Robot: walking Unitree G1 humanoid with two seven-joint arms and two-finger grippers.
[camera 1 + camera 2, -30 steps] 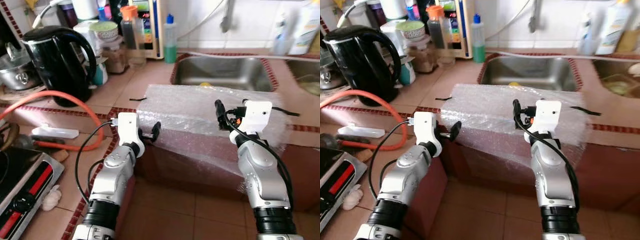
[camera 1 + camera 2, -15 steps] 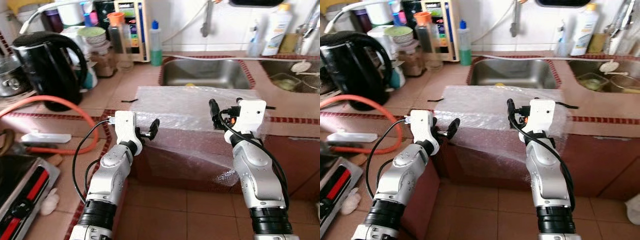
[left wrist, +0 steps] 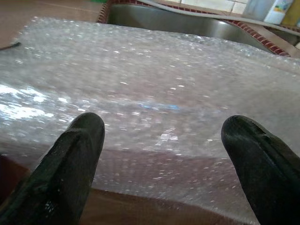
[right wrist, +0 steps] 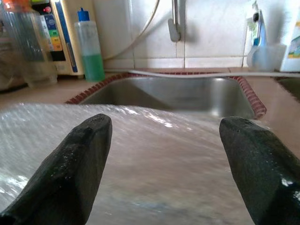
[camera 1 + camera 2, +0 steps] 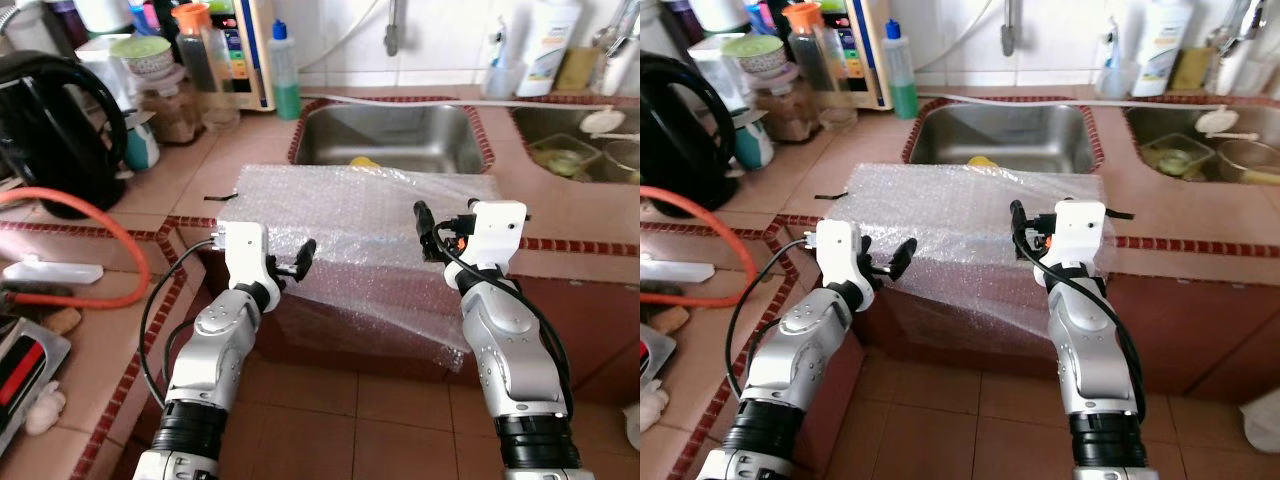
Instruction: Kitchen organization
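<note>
1. A bubble wrap sheet (image 5: pixel 365 205) lies in the centre of the frame on the tiled surface (image 5: pixel 215 160), just in front of the steel sink (image 5: pixel 385 135). Its near part drapes over the front edge of the surface and hangs down the cabinet face.
2. The left tool (image 5: pixel 296 262) sits at centre left of the frame, at the sheet's lower left corner. Its fingers (image 3: pixel 75 159) are spread wide with nothing between them. In the left wrist view the wrap lies past the fingertips; contact cannot be told.
3. The right tool (image 5: pixel 428 230) sits right of centre, above the sheet's near right part. Its fingers (image 4: pixel 79 159) are also spread wide and hold nothing. The right wrist view looks over the wrap toward the sink and the faucet (image 4: pixel 174 21).
4. A small yellow item (image 5: pixel 363 162) lies in the sink at the sheet's far edge; what it is cannot be told.
5. A green soap bottle (image 5: pixel 286 75) with a blue cap stands in the upper left, at the sink's left corner.
6. A black kettle (image 5: pixel 55 130) stands at the far left of the frame, and an orange hose (image 5: pixel 100 250) curves across the surface below it.
</note>
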